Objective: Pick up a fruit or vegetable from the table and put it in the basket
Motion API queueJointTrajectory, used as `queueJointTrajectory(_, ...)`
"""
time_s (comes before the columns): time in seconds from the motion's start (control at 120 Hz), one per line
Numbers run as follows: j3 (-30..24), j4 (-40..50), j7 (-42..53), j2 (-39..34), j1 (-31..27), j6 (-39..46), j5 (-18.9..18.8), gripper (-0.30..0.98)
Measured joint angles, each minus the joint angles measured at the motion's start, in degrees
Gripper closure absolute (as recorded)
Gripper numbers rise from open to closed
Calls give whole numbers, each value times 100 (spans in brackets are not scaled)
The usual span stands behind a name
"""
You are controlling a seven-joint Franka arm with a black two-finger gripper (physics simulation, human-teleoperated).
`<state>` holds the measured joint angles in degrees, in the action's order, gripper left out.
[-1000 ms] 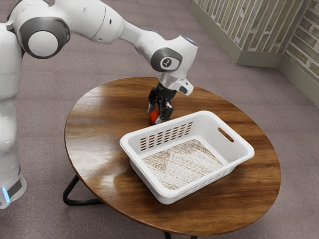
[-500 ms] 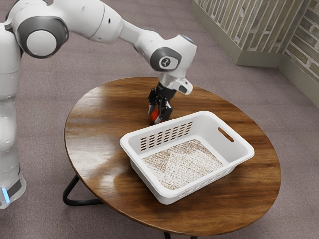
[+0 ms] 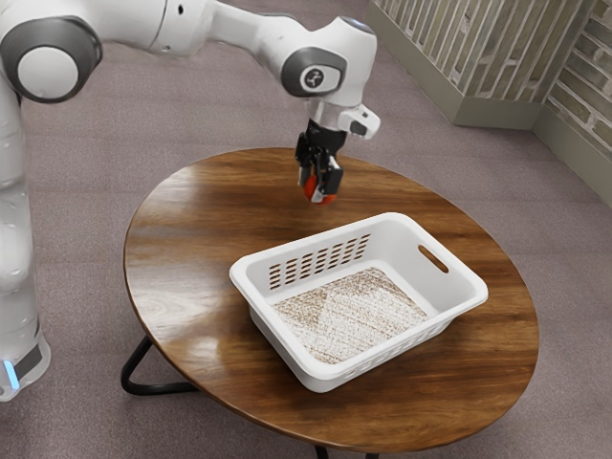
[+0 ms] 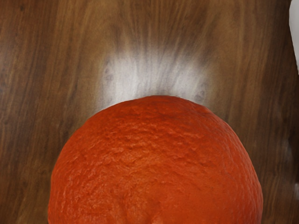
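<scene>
My black gripper (image 3: 319,187) hangs above the far part of the table, shut on a round orange-red fruit (image 3: 311,186) with a finger on each side of it. In the wrist view the fruit (image 4: 156,163) is large, with a dimpled skin like an orange's. A white rectangular basket (image 3: 313,371) stands upright on the table, nearer the exterior camera than the gripper. Its bottom shows a speckled, light surface with no fruit on it.
The round wooden table (image 3: 191,277) lies under both the basket and my hand. The basket's slotted wall and raised rim (image 3: 316,239) face my gripper's side. A white edge (image 4: 295,32) shows in the wrist view.
My gripper has risen from the tabletop and shifted slightly toward the exterior view's right. The fruit has come up with it, off the table. The basket has stayed where it was.
</scene>
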<state>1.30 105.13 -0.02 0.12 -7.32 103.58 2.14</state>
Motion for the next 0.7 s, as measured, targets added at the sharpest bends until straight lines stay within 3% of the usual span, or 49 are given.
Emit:
queueJointTrajectory(0.192,-717,-26,-16,-170,-660,-12,-4,32)
queueJointTrajectory(0.292,-1092,-58,-26,-207,-734,-13,-1,33)
queueJointTrajectory(0.442,-1502,-80,-46,-215,-137,-13,10,33)
queueJointTrajectory(0.583,-1574,-80,-62,-209,690,-13,23,33)
queueJointTrajectory(0.7,-1471,-71,-47,-200,995,-21,126,15)
